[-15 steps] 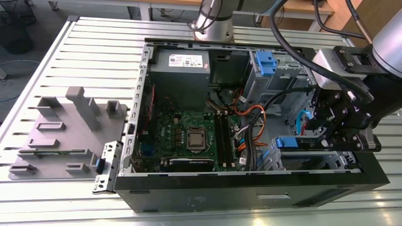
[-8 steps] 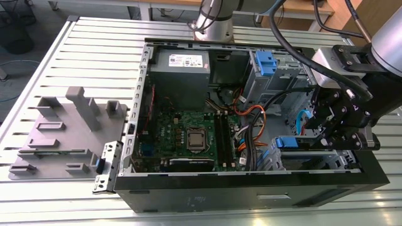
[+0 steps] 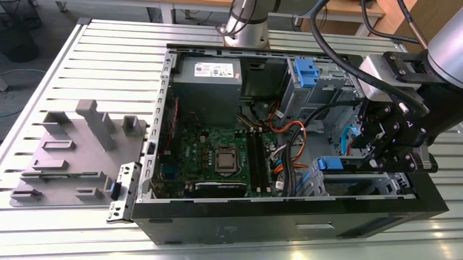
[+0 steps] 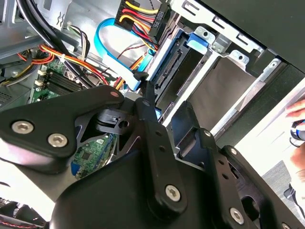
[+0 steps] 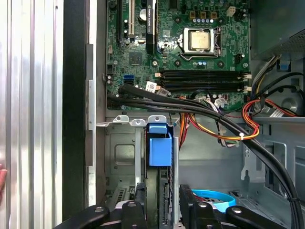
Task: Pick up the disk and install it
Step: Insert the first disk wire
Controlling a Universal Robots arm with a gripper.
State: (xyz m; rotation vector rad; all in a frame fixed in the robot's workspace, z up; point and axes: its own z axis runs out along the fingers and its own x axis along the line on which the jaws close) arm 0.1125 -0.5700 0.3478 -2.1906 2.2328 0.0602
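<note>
Computer case [image 3: 289, 227] on table [image 3: 94, 43], fixture [image 3: 72, 151] at the exterior view's left of it, disk [image 3: 330, 163] inside case

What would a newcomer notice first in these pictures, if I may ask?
The open computer case on the slatted table stands out first, its green circuit board bare in the middle. At the exterior view's right, the black gripper reaches into the case at the disk, whose blue handle catches the eye.
</note>
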